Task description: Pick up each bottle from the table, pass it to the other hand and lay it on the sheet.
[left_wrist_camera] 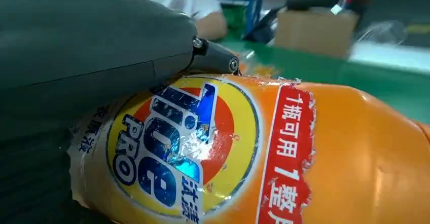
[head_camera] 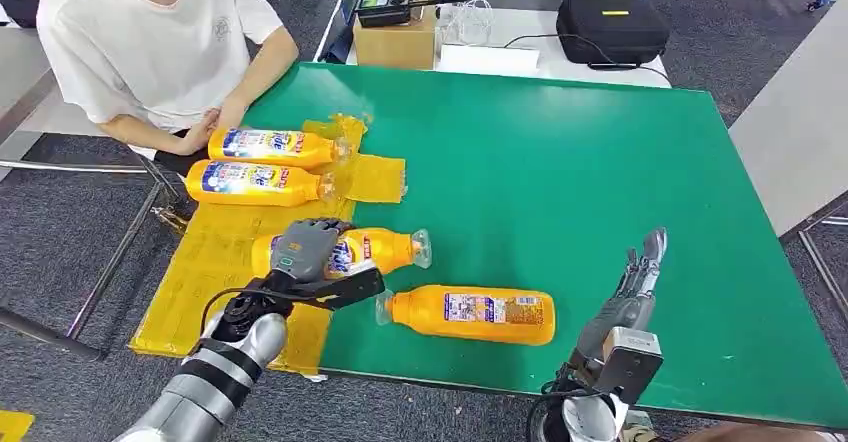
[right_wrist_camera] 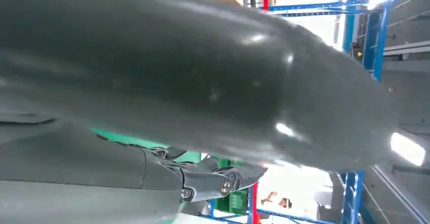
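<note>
Your left hand grips a bottle at the yellow sheet's right edge, lower left of frame. Your right hand hangs at lower right, fingers apart and holding nothing, over bare green table. Another bottle lies off the sheet between your hands; two more bottles lie at upper left.

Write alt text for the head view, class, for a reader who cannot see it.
The robot's left hand grips an orange bottle lying at the yellow sheet's edge on a green table. Two bottles lie on the sheet, a fourth on the table; the right hand hovers open.
</note>
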Controlling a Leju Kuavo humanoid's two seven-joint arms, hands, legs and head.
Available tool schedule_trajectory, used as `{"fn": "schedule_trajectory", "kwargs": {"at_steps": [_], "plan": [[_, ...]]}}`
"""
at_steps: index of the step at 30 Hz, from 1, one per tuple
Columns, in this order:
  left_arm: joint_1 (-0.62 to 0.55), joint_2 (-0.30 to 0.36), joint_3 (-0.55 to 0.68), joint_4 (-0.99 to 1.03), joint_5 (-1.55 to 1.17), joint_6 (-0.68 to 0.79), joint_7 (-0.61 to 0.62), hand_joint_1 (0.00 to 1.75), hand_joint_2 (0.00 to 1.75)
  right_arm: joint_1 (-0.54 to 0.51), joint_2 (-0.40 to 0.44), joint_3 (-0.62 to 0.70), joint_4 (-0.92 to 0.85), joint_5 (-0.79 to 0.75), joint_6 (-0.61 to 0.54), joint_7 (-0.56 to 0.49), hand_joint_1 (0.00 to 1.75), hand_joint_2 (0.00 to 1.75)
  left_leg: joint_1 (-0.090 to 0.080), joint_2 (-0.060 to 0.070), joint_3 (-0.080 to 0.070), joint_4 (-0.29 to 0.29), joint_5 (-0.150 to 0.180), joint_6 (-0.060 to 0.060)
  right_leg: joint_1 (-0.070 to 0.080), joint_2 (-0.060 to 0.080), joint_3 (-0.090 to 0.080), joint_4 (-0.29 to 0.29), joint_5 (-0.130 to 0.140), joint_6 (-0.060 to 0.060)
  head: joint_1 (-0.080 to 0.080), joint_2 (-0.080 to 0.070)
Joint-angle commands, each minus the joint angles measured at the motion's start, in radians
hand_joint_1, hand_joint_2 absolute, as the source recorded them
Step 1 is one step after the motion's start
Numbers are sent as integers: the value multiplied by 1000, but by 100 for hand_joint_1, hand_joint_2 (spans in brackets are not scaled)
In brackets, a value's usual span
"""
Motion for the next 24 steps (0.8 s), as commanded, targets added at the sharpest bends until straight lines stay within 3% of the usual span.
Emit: {"fn": "schedule_trajectory", "kwargs": {"at_steps": [1, 5, 13, 14, 15, 19, 21, 23, 24], "plan": [[-43, 76, 152, 264, 30, -4, 73, 175, 175, -56, -10, -36, 110, 5, 44, 8, 0, 0, 1, 2, 4, -3, 0, 2, 2, 3, 3, -3, 1, -5, 0, 0], [-70, 64, 257, 363, 69, 53, 17, 175, 175, -72, -11, -5, 140, 12, 67, 12, 0, 0, 1, 4, 3, -3, 0, 2, 2, 4, 2, -2, 1, -5, 0, 0], [-76, 41, 302, 400, 66, 32, 32, 175, 175, -87, -21, 11, 158, 20, 85, 23, 0, 0, 0, 2, 5, -2, 1, 2, 0, 3, 3, 1, 1, -3, 0, 0], [-76, 40, 302, 403, 67, 33, 33, 171, 175, -87, -22, 11, 158, 21, 85, 24, 0, 0, 1, 3, 6, -3, 1, 2, 2, 4, 3, 0, 2, -5, 0, 0], [-74, 36, 310, 413, 72, 35, 33, 155, 175, -87, -23, 12, 160, 24, 86, 28, 0, 0, 1, 4, 7, -4, 1, 3, 2, 5, 4, -1, 3, -6, 0, 0], [-71, 32, 313, 418, 77, 36, 28, 155, 175, -87, -23, 13, 161, 26, 86, 30, 0, 0, 0, 3, 9, -4, 1, 2, 1, 4, 6, 1, 2, -5, 0, 0], [-73, 28, 320, 425, 87, 26, 19, 138, 175, -87, -25, 16, 163, 30, 87, 31, 0, 0, 1, 4, 9, -4, 2, 2, 1, 4, 7, 0, 3, -6, 0, 0], [-73, 28, 320, 425, 87, 26, 19, 138, 175, -87, -25, 16, 163, 30, 87, 31, 0, 0, 0, 3, 11, -3, 1, 2, 1, 3, 8, 2, 1, -4, 0, 0], [-65, 21, 336, 421, 141, -36, -49, 7, 175, -88, -29, 20, 169, 32, 91, 35, 0, 0, 0, 3, 10, -4, 2, 3, 1, 4, 7, 1, 2, -5, 0, 0]]}}
